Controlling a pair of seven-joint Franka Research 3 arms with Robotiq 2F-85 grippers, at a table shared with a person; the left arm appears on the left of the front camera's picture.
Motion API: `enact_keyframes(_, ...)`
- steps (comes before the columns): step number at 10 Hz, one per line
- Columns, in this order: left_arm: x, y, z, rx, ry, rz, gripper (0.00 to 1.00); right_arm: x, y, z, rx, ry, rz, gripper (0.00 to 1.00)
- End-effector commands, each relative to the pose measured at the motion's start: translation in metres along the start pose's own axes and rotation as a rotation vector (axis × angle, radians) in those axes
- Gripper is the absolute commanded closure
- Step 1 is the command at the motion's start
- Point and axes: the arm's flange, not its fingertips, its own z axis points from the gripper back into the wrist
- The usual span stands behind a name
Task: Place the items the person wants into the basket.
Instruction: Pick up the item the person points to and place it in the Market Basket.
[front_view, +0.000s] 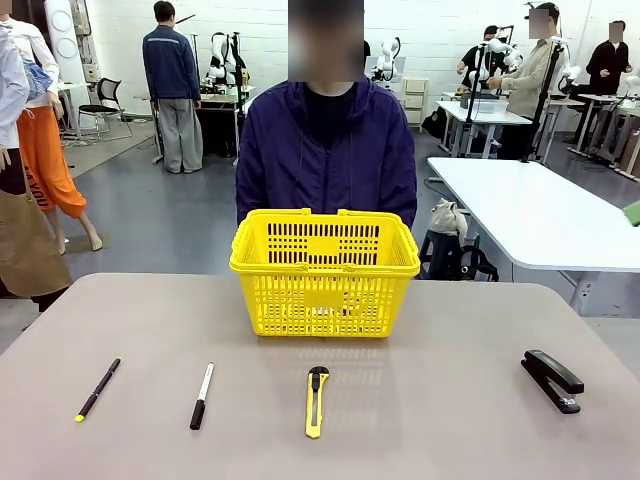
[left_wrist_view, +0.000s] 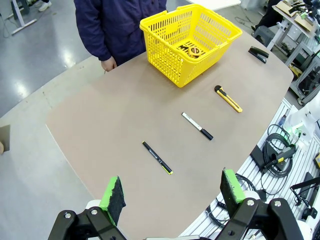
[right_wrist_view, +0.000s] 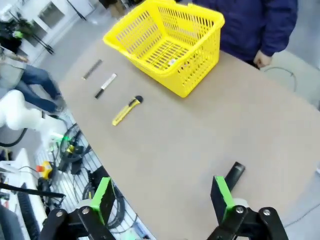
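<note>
Both the left gripper (left_wrist_view: 172, 189) and the right gripper (right_wrist_view: 161, 194) hang above the table (front_view: 450, 430), fingers wide apart, empty. Below lie the pen (front_view: 97, 389) and marker (front_view: 202, 396); the tape measure (left_wrist_view: 192, 49) sits inside the basket (front_view: 325, 262), before the person (front_view: 325, 150).
</note>
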Motion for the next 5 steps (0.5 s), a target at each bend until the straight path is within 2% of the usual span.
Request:
enact_keyframes(1, 0.0, 0.001, 0.001, -0.011, -0.014, -0.013, 0.0, -0.023, -0.001, 0.0, 0.03, -0.061, -0.014, 0.0)
enact_keyframes(3, 0.0, 0.001, 0.001, -0.011, -0.014, -0.013, 0.0, -0.039, -0.002, 0.011, 0.057, -0.105, -0.01, 0.0)
enact_keyframes(5, 0.0, 0.001, 0.001, -0.011, -0.014, -0.013, 0.0, -0.054, 0.009, 0.026, 0.027, -0.167, 0.005, 0.0)
